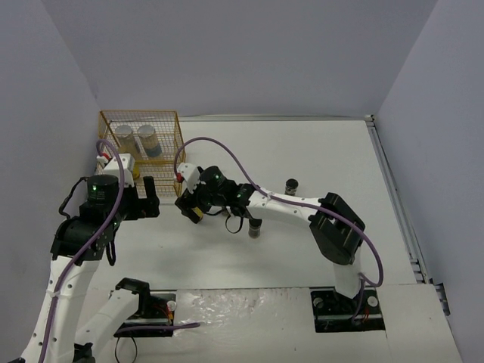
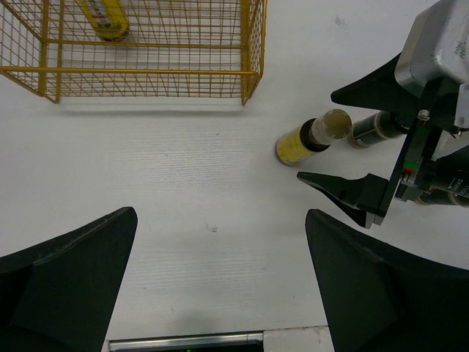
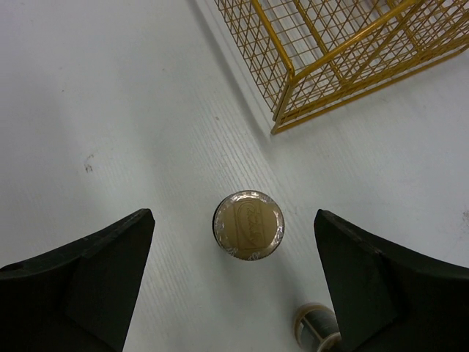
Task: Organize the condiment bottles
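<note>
A slim yellow bottle [image 2: 299, 143] with a tan cap [image 3: 249, 225] stands upright on the white table. My right gripper [image 3: 233, 214] slants down toward it, open, with a finger well clear on each side of the cap. In the top view the right gripper [image 1: 191, 206] sits just right of my left gripper [image 1: 151, 198]. The left gripper [image 2: 221, 213] is wide open over bare table, holding nothing. A short dark jar [image 3: 315, 328] stands just past the yellow bottle. Two pale jars [image 1: 125, 138] [image 1: 148, 140] stand in the yellow wire basket [image 1: 174, 125].
Another yellow bottle [image 2: 106, 18] lies in the basket [image 2: 253, 44]. A dark jar [image 1: 291, 186] stands alone at mid-table, just behind the right forearm, and one [image 1: 255, 227] stands beside that arm. Grey walls close in the table on three sides.
</note>
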Available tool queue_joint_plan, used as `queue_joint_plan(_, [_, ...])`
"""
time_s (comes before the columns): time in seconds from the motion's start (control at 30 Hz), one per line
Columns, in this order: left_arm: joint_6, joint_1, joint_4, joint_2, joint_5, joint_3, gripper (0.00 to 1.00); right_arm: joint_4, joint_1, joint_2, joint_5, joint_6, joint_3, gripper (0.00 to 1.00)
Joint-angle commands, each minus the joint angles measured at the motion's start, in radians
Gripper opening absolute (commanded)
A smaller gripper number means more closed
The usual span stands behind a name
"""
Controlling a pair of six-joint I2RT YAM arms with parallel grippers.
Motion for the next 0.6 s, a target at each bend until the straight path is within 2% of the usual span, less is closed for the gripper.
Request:
queue_joint_plan(0.0, [0.029, 0.003, 0.059, 0.031, 0.077, 0.043, 0.97, 0.032, 0.000, -0.139, -0.014, -0.012, -0.009, 0.90])
queue_joint_plan(0.23, [0.027, 0.000, 0.101, 0.111, 0.183, 0.068, 0.97, -0.074, -0.036, -0.425, 0.098, -0.029, -0.165, 0.96])
queue_joint_plan(0.4, [-0.015, -0.009, 0.151, 0.212, 0.214, 0.076, 0.97, -0.133, -0.145, -0.684, 0.164, 0.005, -0.323, 1.00])
queue_joint_plan(0.5, [-0.049, -0.040, 0.165, 0.285, 0.200, 0.095, 0.97, -0.156, -0.176, -0.826, 0.238, 0.018, -0.391, 1.00])
queue_joint_plan(0.57, [-0.057, -0.082, 0.177, 0.341, 0.148, 0.117, 0.97, -0.167, -0.185, -0.917, 0.350, 0.044, -0.448, 1.00])
